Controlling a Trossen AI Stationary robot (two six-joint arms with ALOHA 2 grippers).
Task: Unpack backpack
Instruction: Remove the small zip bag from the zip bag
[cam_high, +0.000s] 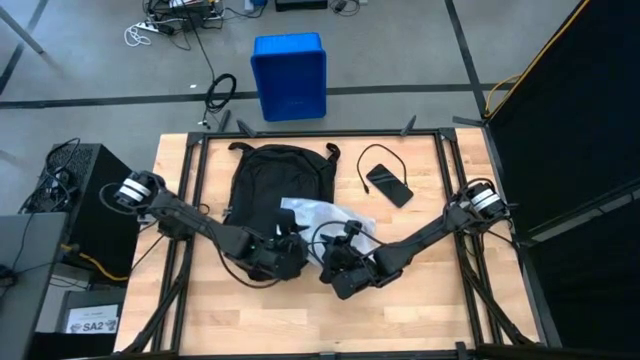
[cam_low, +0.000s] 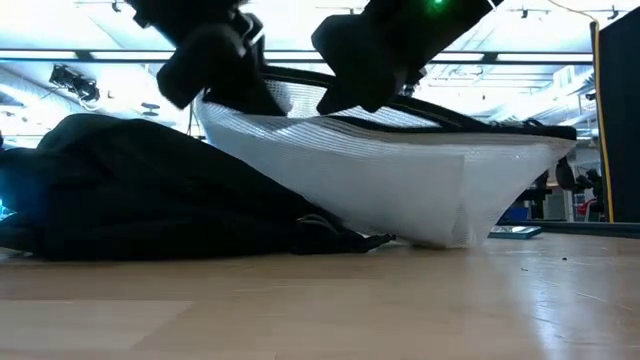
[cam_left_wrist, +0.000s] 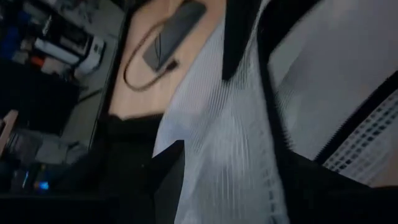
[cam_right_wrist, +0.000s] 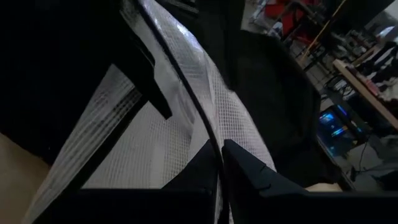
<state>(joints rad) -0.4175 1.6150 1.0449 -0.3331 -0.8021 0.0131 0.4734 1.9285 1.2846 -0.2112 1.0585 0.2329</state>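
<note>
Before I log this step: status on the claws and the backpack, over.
Both claws at white mesh pouch: left claw part open, right claw shut on its edge. Pouch partly lifted, resting against backpack. Black device with cable lies clear.

One backpack (cam_high: 272, 180), one white mesh pouch (cam_high: 318, 214), one dark slab with cable (cam_high: 388, 184), one blue bin (cam_high: 289, 76).

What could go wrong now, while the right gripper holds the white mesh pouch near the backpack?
1. The right gripper is shut on the zipper edge of the white mesh pouch; such a thin hold may slip.
2. Once the left gripper also grips the pouch, pulling in different directions might tear the mesh.
3. One end of the pouch seems to rest on the backpack, so it may snag or drag the bag.
</note>
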